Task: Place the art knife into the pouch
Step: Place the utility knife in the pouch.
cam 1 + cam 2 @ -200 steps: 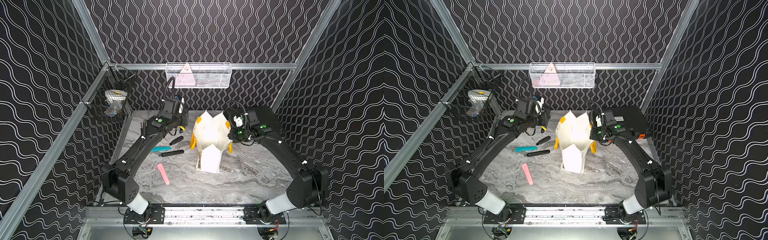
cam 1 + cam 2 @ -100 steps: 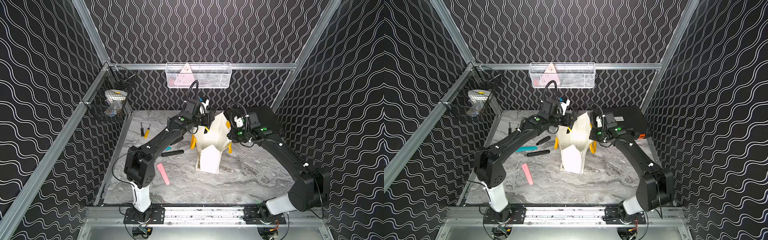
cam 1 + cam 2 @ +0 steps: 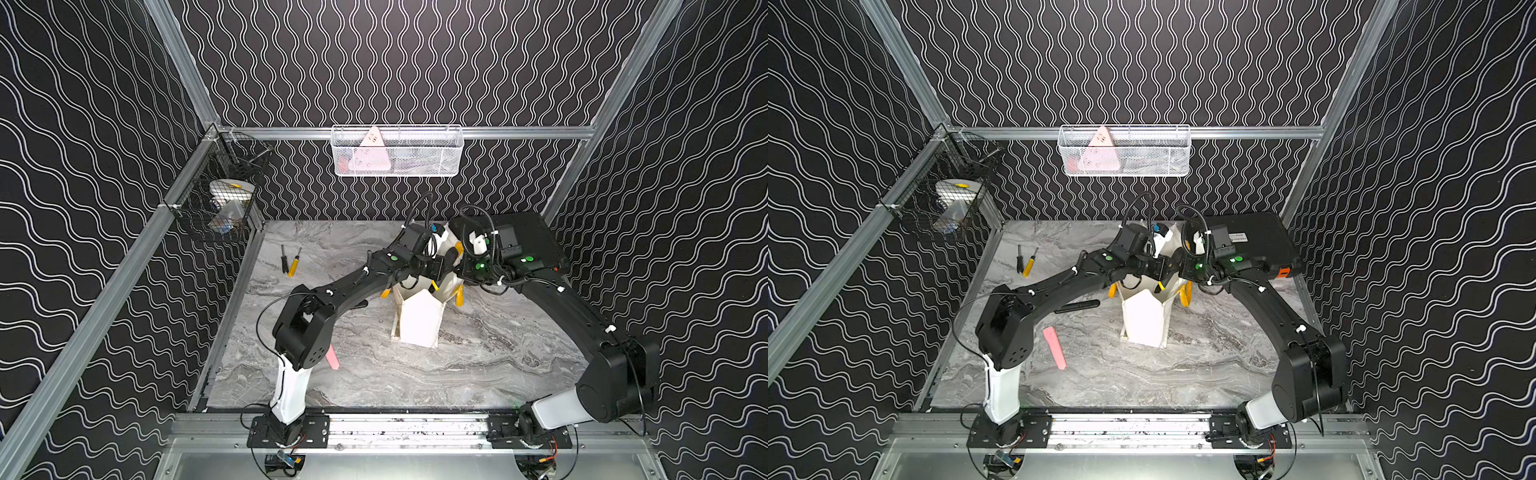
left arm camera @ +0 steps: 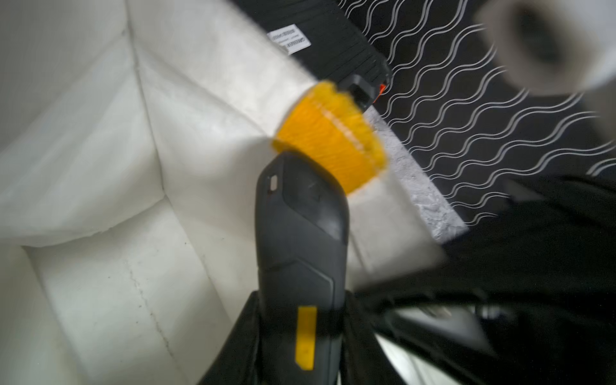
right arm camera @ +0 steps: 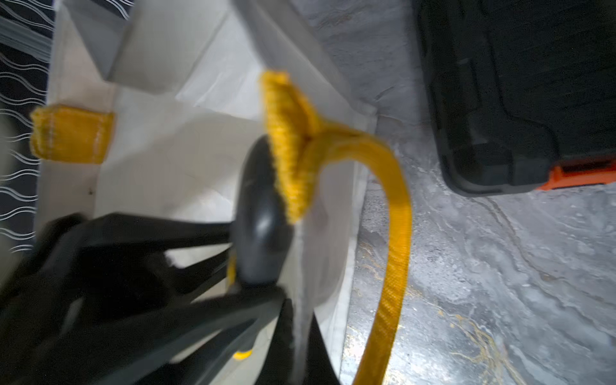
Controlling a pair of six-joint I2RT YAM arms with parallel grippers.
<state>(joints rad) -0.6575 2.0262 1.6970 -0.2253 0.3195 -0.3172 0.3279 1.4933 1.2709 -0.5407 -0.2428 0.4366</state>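
**Knife at the pouch's rim, not yet let go**

The left gripper (image 4: 300,316) is clamped on the art knife (image 4: 300,233), a dark grey tool with a yellow slider, and holds it nose-first over the mouth of the white pouch (image 3: 417,322). In the left wrist view the knife's nose sits right against the yellow handle patch (image 4: 330,133) on the rim, with the pouch's white inside just beside it. The right gripper (image 5: 296,320) is closed on the pouch's wall close to that patch, apparently to hold the mouth open. The yellow handle loop (image 5: 393,233) hangs outside.

The main risk is the rim. Let go here, the knife could catch on the patch and tip out onto the table (image 3: 478,365) instead of sliding in. Pressing down on the soft wall could fold it, pull it out of the right gripper's pinch, or topple the pouch, which stands upright on a narrow base. The two grippers are also very near each other over the mouth, so a small sideways move could knock them together.

The black case (image 3: 534,237) lies just behind the right arm, near the pouch. Two small screwdrivers (image 3: 291,262), a long black tool (image 3: 1077,306) and a pink piece (image 3: 1054,353) lie on the left arm's side, well apart from the pouch's mouth. None of these blocks the drop. Only the rim, the patch and the right gripper crowd the opening.
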